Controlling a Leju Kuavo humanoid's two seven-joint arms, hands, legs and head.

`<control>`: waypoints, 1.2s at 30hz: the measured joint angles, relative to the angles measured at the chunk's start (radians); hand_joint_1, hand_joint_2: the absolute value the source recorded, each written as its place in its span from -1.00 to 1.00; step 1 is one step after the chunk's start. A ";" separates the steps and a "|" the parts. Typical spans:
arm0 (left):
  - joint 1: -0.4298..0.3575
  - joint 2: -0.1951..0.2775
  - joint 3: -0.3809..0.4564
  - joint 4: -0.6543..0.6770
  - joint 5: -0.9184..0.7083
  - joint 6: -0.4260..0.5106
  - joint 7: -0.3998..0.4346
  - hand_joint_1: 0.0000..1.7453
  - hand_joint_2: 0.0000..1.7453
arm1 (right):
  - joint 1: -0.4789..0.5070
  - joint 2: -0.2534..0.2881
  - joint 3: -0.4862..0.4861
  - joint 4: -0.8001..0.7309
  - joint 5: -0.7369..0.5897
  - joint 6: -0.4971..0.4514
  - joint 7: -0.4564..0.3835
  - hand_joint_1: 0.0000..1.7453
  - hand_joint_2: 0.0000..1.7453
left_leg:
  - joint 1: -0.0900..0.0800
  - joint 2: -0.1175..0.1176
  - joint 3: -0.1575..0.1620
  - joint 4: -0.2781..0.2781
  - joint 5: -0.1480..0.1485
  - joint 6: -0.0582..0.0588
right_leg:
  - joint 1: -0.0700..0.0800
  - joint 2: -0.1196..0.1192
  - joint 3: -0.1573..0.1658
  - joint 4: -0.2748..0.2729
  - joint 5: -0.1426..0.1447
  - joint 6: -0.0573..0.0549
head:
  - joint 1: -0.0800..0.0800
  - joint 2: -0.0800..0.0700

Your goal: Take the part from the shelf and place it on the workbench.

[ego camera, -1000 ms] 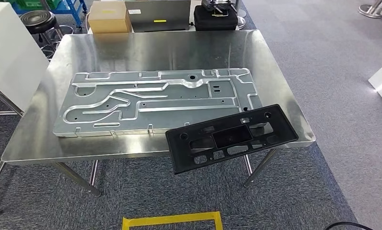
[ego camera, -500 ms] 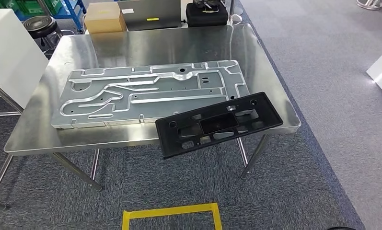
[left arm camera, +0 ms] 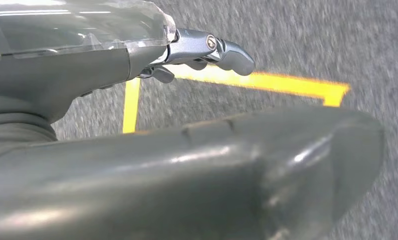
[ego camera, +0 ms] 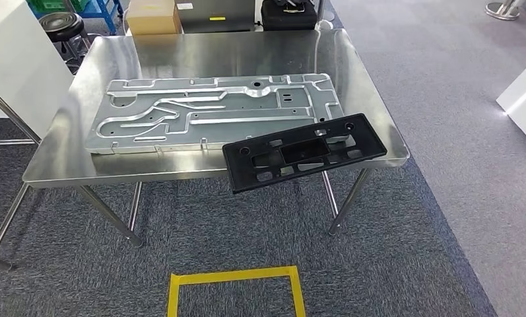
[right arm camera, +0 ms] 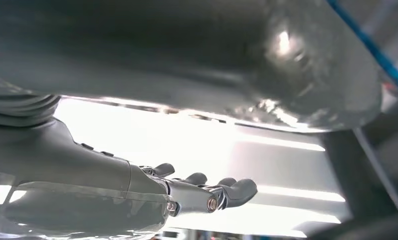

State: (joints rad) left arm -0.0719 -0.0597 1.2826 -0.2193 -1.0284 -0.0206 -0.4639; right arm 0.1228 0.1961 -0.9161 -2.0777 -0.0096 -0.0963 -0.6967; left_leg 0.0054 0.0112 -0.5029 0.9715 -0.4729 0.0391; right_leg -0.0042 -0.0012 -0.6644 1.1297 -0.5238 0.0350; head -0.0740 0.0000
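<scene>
Backing off, the camera shows more floor. Black slotted part (ego camera: pixel 304 152) lies flat on the desk (ego camera: pixel 372 99), overhanging its near edge, overlapping the metal panel (ego camera: pixel 214 112). Left hand (left arm camera: pixel 206 50) and right hand (right arm camera: pixel 206 192) hold nothing, fingers apart.

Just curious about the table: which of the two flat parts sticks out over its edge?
The black plastic frame. Its near corner hangs past the workbench front edge, while the large silver metal plate lies wholly on top.
</scene>
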 joint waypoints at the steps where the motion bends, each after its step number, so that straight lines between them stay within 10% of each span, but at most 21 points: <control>1: 0.000 0.000 0.001 0.000 0.000 0.000 0.002 -1.00 -1.00 | 0.003 0.002 -0.004 0.029 0.014 0.005 0.000 -1.00 -1.00 | 0.000 0.001 -0.014 0.001 0.010 0.001 | -0.004 0.000 -0.016 0.065 -0.043 0.006 | 0.000 0.000; 4: 0.001 -0.001 0.005 0.000 0.001 0.000 0.010 -1.00 -1.00 | 0.006 0.008 -0.023 0.130 0.064 0.016 0.000 -1.00 -1.00 | 0.000 0.002 -0.056 0.009 0.039 -0.004 | -0.015 0.000 0.001 0.144 -0.047 0.020 | 0.000 0.000; 8: 0.002 -0.005 0.011 0.000 0.001 -0.002 0.018 -1.00 -1.00 | -0.013 0.003 -0.068 0.343 0.185 0.022 0.001 -1.00 -1.00 | 0.003 0.001 -0.099 0.030 0.066 -0.024 | -0.018 0.002 0.189 -0.114 0.003 0.012 | 0.000 0.000; 10: 0.001 -0.006 0.015 0.000 -0.001 -0.004 0.022 -1.00 -1.00 | -0.031 -0.010 -0.105 0.489 0.290 -0.010 0.003 -1.00 -1.00 | 0.003 0.000 -0.104 0.031 0.079 -0.037 | -0.009 0.004 0.211 -0.160 -0.007 -0.006 | -0.001 0.000; 13: 0.004 -0.008 0.017 0.000 -0.007 -0.010 0.028 -1.00 -1.00 | -0.065 -0.048 -0.167 0.777 0.508 -0.148 0.063 -1.00 -1.00 | 0.010 -0.003 -0.116 0.052 0.057 -0.053 | -0.008 -0.002 0.194 -0.165 0.018 -0.035 | -0.001 0.000; 16: 0.005 -0.011 0.018 0.000 -0.017 -0.020 0.034 -1.00 -1.00 | -0.094 -0.101 -0.189 1.136 0.727 -0.289 0.257 -1.00 -1.00 | 0.013 -0.004 -0.161 0.209 -0.087 -0.057 | -0.005 -0.007 0.157 -0.165 0.049 -0.052 | -0.001 0.000; 18: 0.004 -0.013 0.017 0.000 -0.025 -0.025 0.041 -1.00 -1.00 | -0.103 -0.119 -0.185 1.323 0.829 -0.322 0.390 -1.00 -1.00 | 0.013 -0.004 -0.175 0.315 -0.129 -0.056 | 0.000 -0.008 0.125 -0.160 0.069 -0.053 | -0.001 0.000; 20: 0.004 -0.014 0.017 0.000 -0.032 -0.027 0.049 -1.00 -1.00 | -0.111 -0.124 -0.173 1.455 0.898 -0.316 0.479 -1.00 -1.00 | 0.008 -0.004 -0.125 0.298 -0.088 -0.049 | 0.005 -0.009 0.093 -0.153 0.088 -0.053 | -0.001 0.000; 22: 0.000 -0.015 0.015 0.000 -0.038 -0.028 0.055 -1.00 -1.00 | -0.122 -0.127 -0.154 1.560 0.943 -0.282 0.537 -1.00 -1.00 | -0.001 -0.005 -0.016 0.158 -0.051 -0.030 | 0.008 -0.007 0.071 -0.143 0.102 -0.051 | -0.001 0.000; 25: -0.008 -0.017 0.012 0.000 -0.051 -0.034 0.055 -1.00 -1.00 | -0.138 -0.135 -0.123 1.675 0.991 -0.188 0.626 -1.00 -1.00 | -0.012 -0.004 0.082 -0.003 -0.070 -0.016 | 0.009 -0.010 0.056 -0.136 0.124 -0.037 | -0.001 0.000; 28: -0.007 -0.022 0.006 0.000 -0.060 -0.042 0.047 -1.00 -1.00 | -0.147 -0.144 -0.100 1.746 1.014 -0.110 0.704 -1.00 -1.00 | -0.008 0.000 0.066 -0.019 -0.048 -0.002 | 0.005 -0.007 0.044 -0.126 0.122 -0.019 | -0.001 0.000; 33: -0.005 -0.027 -0.003 0.001 -0.062 -0.046 0.044 -1.00 -1.00 | -0.151 -0.153 -0.082 1.808 1.018 -0.091 0.724 -1.00 -1.00 | -0.005 0.005 -0.005 -0.015 0.009 0.009 | -0.009 -0.001 -0.022 0.132 -0.070 0.004 | -0.001 0.000; 36: -0.005 -0.028 -0.006 0.001 -0.062 -0.047 0.044 -1.00 -1.00 | -0.154 -0.159 -0.076 1.825 1.018 -0.083 0.728 -1.00 -1.00 | -0.003 0.006 -0.052 0.007 0.030 0.000 | -0.016 -0.001 0.065 0.072 -0.008 0.010 | -0.001 0.000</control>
State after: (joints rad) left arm -0.0768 -0.0876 1.2764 -0.2186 -1.0904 -0.0674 -0.4202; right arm -0.0312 0.0375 -0.9926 -0.2526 1.0083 -0.1789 0.0317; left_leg 0.0028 0.0174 -0.5546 0.9780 -0.4426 0.0391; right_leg -0.0207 -0.0026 -0.5992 1.2022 -0.5322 0.0453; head -0.0750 0.0000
